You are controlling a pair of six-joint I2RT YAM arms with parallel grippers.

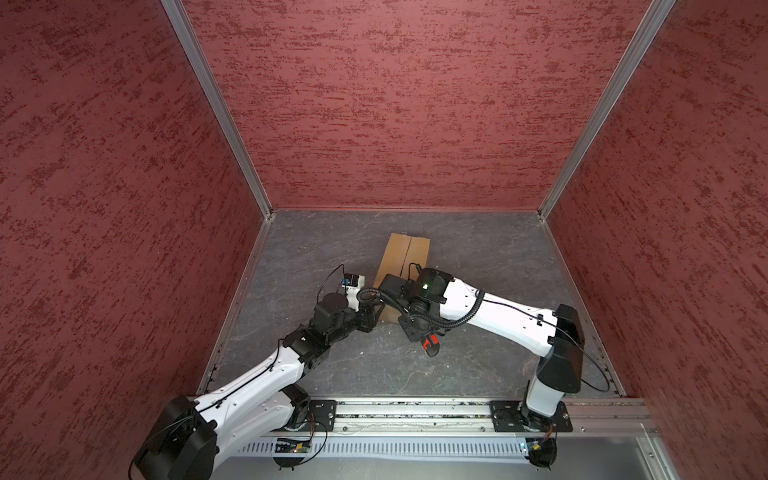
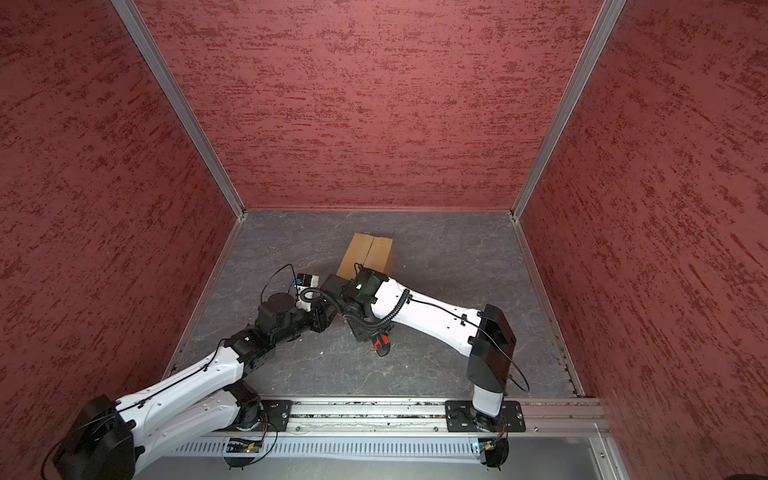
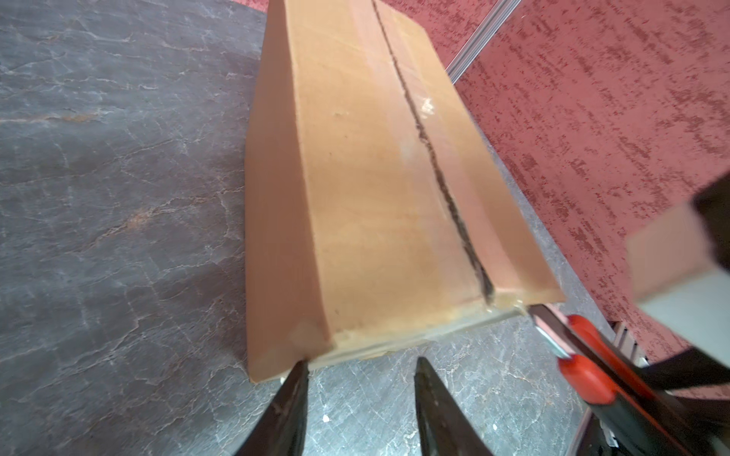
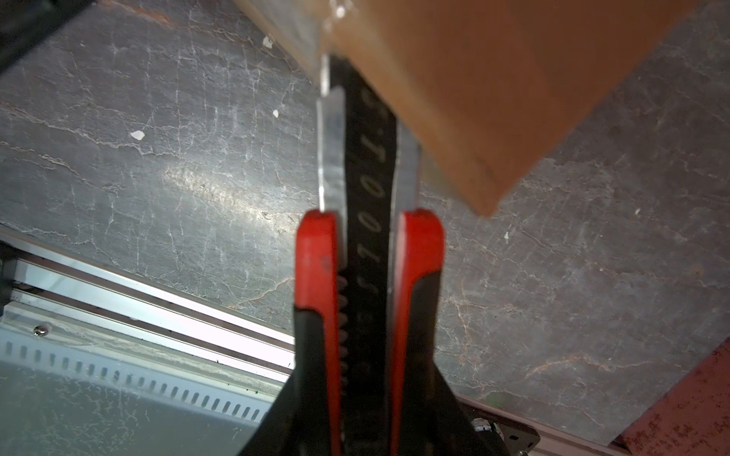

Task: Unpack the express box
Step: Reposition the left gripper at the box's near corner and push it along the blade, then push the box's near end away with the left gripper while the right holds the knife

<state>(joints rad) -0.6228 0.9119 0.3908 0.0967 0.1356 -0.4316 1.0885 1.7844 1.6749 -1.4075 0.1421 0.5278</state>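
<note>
The express box [image 1: 405, 257] [image 2: 372, 253] lies flaps-up on the grey floor in both top views, its near end hidden under my two wrists. In the left wrist view the box [image 3: 375, 177] shows a dark slit running the length of its centre seam. My left gripper [image 3: 361, 367] is open and empty at the box's near end, with one fingertip [image 3: 300, 375] against the near corner. My right gripper [image 4: 367, 395] is shut on a red-and-black utility knife [image 4: 369, 237] [image 1: 431, 345]. The knife's blade tip meets the box's near edge [image 4: 493, 79].
Red textured walls [image 1: 395, 104] close in the back and both sides. An aluminium rail [image 1: 415, 415] with the arm bases runs along the front. Both forearms cross low over the floor in front of the box. Small white scraps [image 4: 137, 135] dot the floor.
</note>
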